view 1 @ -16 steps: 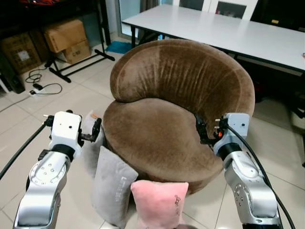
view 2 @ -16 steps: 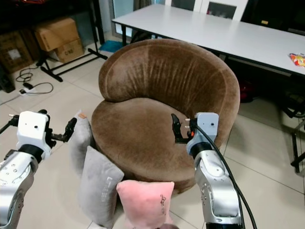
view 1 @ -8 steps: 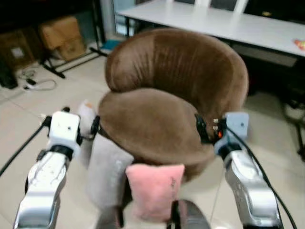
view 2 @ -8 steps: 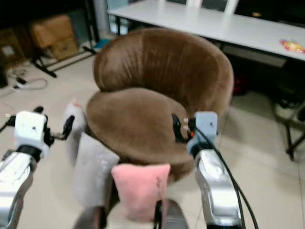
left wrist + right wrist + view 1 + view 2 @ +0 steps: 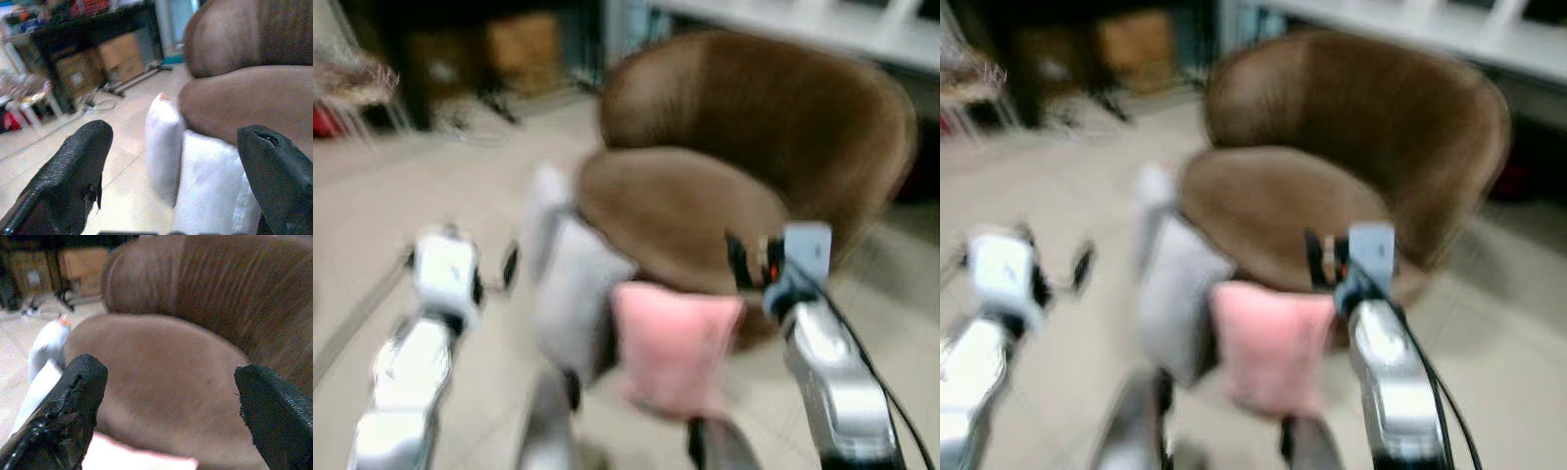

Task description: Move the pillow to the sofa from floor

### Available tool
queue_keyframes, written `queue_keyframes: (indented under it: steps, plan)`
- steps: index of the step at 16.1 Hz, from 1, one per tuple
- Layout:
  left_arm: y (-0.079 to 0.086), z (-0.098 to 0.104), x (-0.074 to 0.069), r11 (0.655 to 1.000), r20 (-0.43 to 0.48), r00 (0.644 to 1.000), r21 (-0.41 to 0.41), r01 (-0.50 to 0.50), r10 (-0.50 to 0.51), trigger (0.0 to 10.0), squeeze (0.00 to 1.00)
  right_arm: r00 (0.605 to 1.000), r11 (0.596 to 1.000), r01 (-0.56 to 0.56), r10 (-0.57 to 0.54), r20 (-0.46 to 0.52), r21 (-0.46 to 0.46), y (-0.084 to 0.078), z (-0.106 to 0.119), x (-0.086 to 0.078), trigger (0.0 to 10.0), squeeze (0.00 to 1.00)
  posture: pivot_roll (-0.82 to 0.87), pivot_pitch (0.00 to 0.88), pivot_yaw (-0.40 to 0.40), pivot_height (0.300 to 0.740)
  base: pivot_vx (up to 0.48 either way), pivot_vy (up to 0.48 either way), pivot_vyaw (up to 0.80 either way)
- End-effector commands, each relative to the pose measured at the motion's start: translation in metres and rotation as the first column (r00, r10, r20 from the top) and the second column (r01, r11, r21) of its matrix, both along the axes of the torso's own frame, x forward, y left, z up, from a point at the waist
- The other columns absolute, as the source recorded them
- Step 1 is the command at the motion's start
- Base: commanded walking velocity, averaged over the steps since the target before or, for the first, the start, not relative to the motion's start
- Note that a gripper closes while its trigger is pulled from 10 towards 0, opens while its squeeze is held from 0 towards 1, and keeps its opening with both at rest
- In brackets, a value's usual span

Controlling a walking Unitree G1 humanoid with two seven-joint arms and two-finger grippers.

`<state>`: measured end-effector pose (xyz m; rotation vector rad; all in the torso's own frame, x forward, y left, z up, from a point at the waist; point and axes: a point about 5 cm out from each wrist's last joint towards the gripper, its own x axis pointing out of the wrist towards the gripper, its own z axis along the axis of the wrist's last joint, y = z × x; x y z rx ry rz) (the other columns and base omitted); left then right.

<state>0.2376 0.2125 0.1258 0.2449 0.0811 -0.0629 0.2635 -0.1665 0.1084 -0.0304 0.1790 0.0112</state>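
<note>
Whole head view swung vs 0.5 s ago, now blurred; no writing legible. Pink pillow [image 5: 674,345] on floor against brown sofa [image 5: 759,157], just left of right gripper [image 5: 751,262]. Grey pillows [image 5: 570,294] right of left gripper [image 5: 494,277]. Both grippers wide, empty.

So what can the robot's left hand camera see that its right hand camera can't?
The left wrist view takes in a close look at the grey pillow between the open left gripper fingers. The right wrist view takes in the pink pillow top edge, between the open right gripper fingers. Both share the brown sofa and the white pillow leaning beside it.
</note>
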Motion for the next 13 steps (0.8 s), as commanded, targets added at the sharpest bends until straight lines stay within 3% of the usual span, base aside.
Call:
queue_keyframes:
  steps: [1, 10, 13]
  plan:
    - [0.0016, 0.0099, 0.0045, 1.000, 0.036, 0.999, 0.012, 0.006, -0.007, 10.0, 0.00, 1.000, 1.000, -0.016, 0.016, 0.027, 0.008, 0.0054, 0.0087, 0.0058, 10.0, 1.00, -0.07, 0.000, -0.030, 0.605, 0.315, 0.000, 0.80]
    - [0.0009, 0.0070, 0.0041, 1.000, 0.026, 1.000, 0.016, 0.012, -0.012, 10.0, 0.00, 1.000, 1.000, 0.007, -0.007, 0.005, 0.010, 0.0044, 0.0071, 0.0081, 10.0, 1.00, -0.07, 0.000, -0.037, 0.605, 0.313, 0.000, 0.00]
    - [-0.0007, 0.0055, 0.0042, 1.000, 0.024, 1.000, 0.026, 0.008, -0.008, 10.0, 0.00, 0.998, 0.997, -0.066, 0.067, -0.012, 0.035, 0.0093, 0.0058, 0.0076, 10.0, 1.00, -0.07, 0.000, -0.037, 0.595, 0.000, 0.000, 0.00]
